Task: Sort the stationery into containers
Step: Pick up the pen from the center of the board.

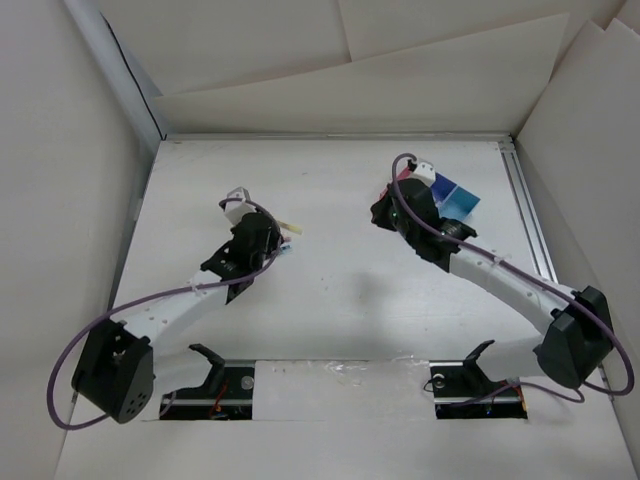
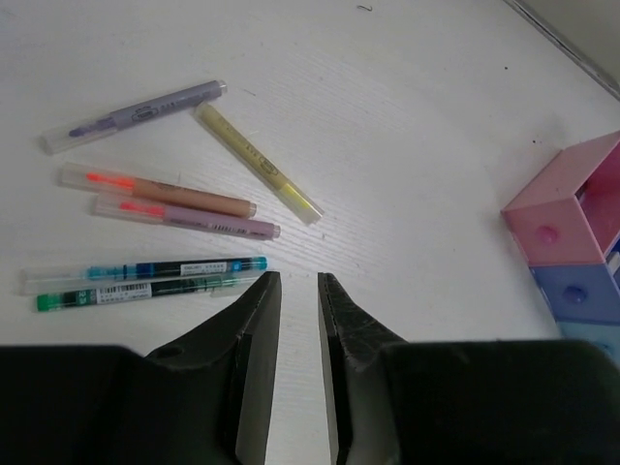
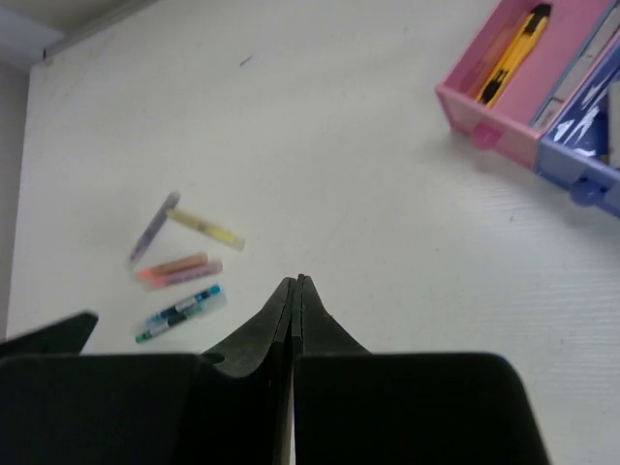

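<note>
Several pens lie in a loose group on the white table: a grey-purple pen [image 2: 136, 115], a yellow one [image 2: 258, 164], an orange one [image 2: 160, 192], a pink one [image 2: 189, 220], a blue one [image 2: 145, 269] and a teal one [image 2: 136, 289]. My left gripper [image 2: 298, 281] hangs just right of the blue and teal pens, slightly open and empty. My right gripper [image 3: 295, 283] is shut and empty, above bare table. The joined boxes stand at the right: pink [image 3: 465, 92], purple-blue [image 3: 581, 160], light blue [image 1: 462, 203]. A yellow-black piece [image 3: 511, 60] lies in the pink box.
Paper walls enclose the table [image 1: 330, 300] on the left, back and right. A metal rail [image 1: 528, 215] runs along the right edge beside the boxes. From above, the pens [image 1: 291, 236] mostly hide under my left gripper [image 1: 266, 240]; my right gripper [image 1: 392, 212] sits beside the boxes.
</note>
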Tool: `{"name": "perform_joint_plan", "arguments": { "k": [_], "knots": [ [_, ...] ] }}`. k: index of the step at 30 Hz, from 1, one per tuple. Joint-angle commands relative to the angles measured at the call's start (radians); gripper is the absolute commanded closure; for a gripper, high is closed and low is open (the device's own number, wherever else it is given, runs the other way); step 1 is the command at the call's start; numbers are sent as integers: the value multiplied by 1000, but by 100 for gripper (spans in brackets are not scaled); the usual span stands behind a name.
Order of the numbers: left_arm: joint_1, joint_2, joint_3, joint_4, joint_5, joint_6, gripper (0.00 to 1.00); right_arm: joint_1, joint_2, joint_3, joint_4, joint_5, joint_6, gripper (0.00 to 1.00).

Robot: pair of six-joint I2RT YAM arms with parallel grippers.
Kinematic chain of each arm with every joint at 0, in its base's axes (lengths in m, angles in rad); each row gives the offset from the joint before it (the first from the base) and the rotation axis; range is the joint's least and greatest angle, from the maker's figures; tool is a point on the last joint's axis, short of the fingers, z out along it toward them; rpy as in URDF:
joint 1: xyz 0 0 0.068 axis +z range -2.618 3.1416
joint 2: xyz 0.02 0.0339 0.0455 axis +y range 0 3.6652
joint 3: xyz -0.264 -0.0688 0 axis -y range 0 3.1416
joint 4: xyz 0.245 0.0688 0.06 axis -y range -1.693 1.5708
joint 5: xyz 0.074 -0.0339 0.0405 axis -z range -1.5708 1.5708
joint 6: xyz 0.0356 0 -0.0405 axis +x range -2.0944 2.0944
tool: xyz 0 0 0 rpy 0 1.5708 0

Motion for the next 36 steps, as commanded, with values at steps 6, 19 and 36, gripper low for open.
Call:
{"name": "perform_joint_plan", "arguments": {
  "k": [6,19,36],
  "knots": [
    [-3,268,246,-119,-46,-54,72,71,-93,-55,-27,33,-43,93],
    [15,559,463,-225,-97,-166,62,71,-159,-152,46,-50,-17,70],
    [100,723,570,-279,-46,-199,66,42,-243,-180,56,-112,-17,69]
  ]
}}
